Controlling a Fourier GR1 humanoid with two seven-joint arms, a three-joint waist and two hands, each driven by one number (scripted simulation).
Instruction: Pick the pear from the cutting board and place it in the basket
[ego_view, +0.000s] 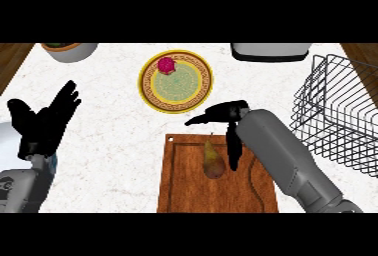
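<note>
A yellow-brown pear (213, 161) lies on the wooden cutting board (184, 190) at the lower middle of the head view, stem pointing away. My right hand (225, 114) hovers over the board's far edge, fingers relaxed and pointing left, thumb reaching down just right of the pear; it holds nothing. The wire basket (336, 115) stands at the right edge of the counter. My left hand (46, 122) rests open at the left, fingers up.
A yellow patterned plate (177, 97) with a small red fruit (166, 65) on it sits behind the board. A grey pot (70, 50) stands at the back left and a white appliance (269, 51) at the back right.
</note>
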